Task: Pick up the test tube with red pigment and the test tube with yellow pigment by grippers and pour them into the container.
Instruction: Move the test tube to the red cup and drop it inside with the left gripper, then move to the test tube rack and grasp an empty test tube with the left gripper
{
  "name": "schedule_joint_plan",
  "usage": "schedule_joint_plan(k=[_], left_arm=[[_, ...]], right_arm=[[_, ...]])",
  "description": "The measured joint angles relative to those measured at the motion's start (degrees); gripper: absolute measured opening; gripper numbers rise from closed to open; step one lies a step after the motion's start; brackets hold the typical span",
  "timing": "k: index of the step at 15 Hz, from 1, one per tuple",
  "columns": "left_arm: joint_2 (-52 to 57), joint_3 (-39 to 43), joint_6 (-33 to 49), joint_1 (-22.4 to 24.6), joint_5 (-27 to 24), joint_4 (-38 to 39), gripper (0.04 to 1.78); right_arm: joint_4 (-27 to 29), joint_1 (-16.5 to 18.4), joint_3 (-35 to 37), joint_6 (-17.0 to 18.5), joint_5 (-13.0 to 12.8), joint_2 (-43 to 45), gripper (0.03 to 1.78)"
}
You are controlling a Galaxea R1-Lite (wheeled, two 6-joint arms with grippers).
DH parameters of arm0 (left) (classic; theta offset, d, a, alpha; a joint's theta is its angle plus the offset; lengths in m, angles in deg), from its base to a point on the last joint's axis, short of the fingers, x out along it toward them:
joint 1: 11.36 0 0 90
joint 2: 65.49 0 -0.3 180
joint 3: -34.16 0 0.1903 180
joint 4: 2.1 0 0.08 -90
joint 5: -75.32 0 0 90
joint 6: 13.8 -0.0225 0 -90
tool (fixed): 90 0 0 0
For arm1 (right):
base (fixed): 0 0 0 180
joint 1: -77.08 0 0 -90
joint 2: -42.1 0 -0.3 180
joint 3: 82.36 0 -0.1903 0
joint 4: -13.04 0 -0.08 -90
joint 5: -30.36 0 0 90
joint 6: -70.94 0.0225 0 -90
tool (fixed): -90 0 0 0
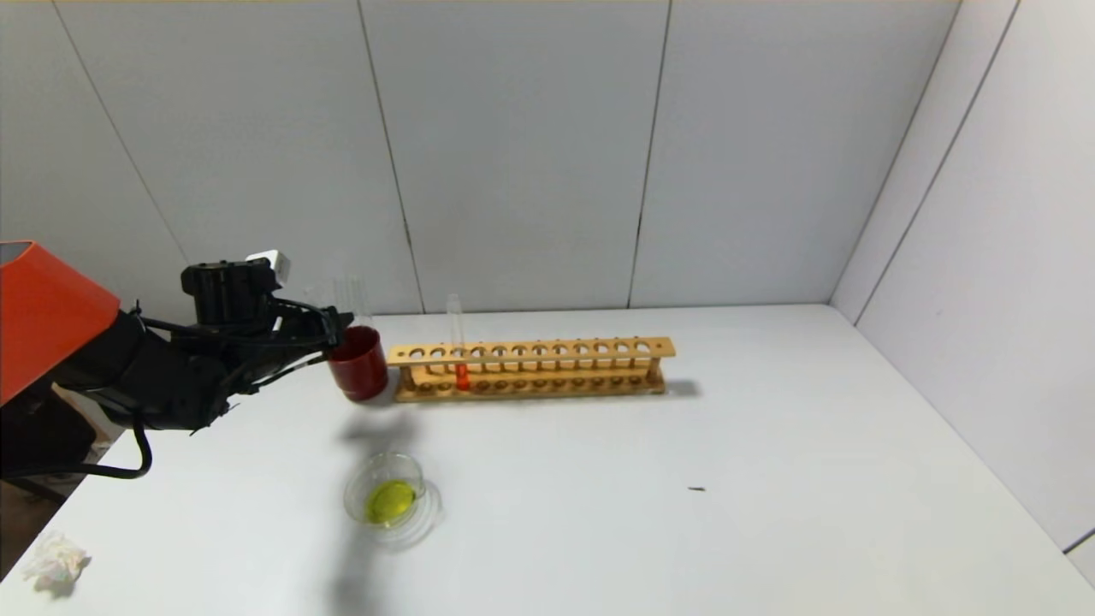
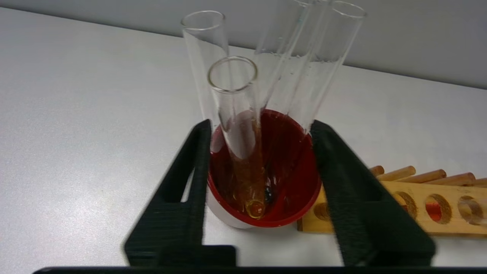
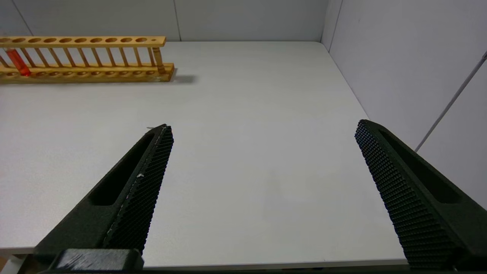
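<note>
A crumpled tissue (image 1: 53, 562) is seen at lower left, then the container (image 1: 389, 499) holding yellow liquid. Mid-left, the left gripper (image 1: 335, 332) stands parted by the red cup (image 1: 360, 364), gripping nothing; only the left wrist view shows the test tube with yellow pigment (image 2: 239, 133) leaning inside. The test tube with red pigment (image 1: 458, 351) stands in the wooden rack (image 1: 530, 368). The right gripper (image 3: 262, 160) is seen wide apart, only in its own view.

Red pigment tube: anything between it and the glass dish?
Nothing visible: only bare table lies between the test tube with red pigment and the container. The red cup and left gripper stand off to the left.
</note>
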Motion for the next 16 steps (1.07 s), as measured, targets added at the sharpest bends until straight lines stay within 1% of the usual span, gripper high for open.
schedule_joint_plan(k=[2, 4, 6, 8, 10, 13, 16], left_arm=[[0.2, 0.2, 0.0, -0.3, 0.1, 0.4, 1.34], [0.9, 0.5, 0.0, -0.6, 0.1, 1.0, 1.58], [2.5, 0.9, 0.0, -0.9, 0.3, 1.0, 1.71], [5.7, 1.7, -0.9, -1.6, 0.3, 0.5, 1.74], [9.7, 2.7, -4.4, -3.2, 0.3, -0.7, 1.74], [16.2, 4.7, -7.8, -6.7, 0.4, -4.9, 1.74], [21.2, 9.4, -8.0, -10.2, 0.6, -5.7, 1.74]], right_arm=[[0.0, 0.0, 0.0, 0.0, 0.0, 0.0, 1.75], [0.0, 0.0, 0.0, 0.0, 0.0, 0.0, 1.75], [0.0, 0.0, 0.0, 0.0, 0.0, 0.0, 1.75], [0.0, 0.0, 0.0, 0.0, 0.0, 0.0, 1.75], [0.0, 0.0, 0.0, 0.0, 0.0, 0.0, 1.75], [0.0, 0.0, 0.0, 0.0, 0.0, 0.0, 1.75], [0.0, 0.0, 0.0, 0.0, 0.0, 0.0, 1.75]])
